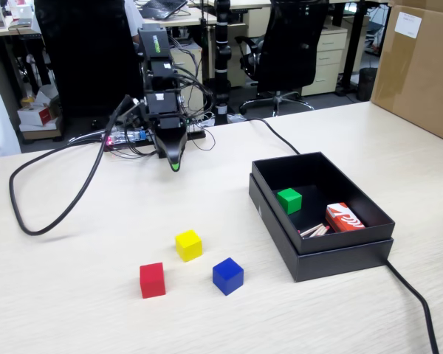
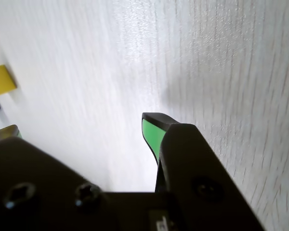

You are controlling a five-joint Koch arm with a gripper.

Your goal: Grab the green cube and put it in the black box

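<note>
Near the front edge of the table (image 1: 74, 310), in the fixed view: red cube (image 1: 152, 279), then blue cube (image 1: 227, 276) to its right, yellow cube (image 1: 188, 245) just behind and between them, all three apart from one another. Right of these, toward the table's right edge: black box (image 1: 332, 259), open-topped, with a black cable (image 1: 417, 302) running from its near right corner to the front edge. Inside the box: green cube (image 1: 289, 200) on the floor near the left wall, resting flat; a red-and-white packet (image 1: 344, 217) by the right wall; a few thin sticks (image 1: 314, 230) beside the packet, toward the near wall. Farther back, near the table's rear edge and left of the box: gripper (image 1: 175, 164), pointing down, tip just above the surface, holding nothing. Well apart from the green cube, which sits in the box to the right and nearer the camera. In the wrist view: one green-faced jaw over bare wood, the other only a sliver at the left edge, a wide gap between, so spread open. Yellow and blue cubes cut off at that view's left edge. At the far right corner: brown carton (image 1: 421, 66).
</note>
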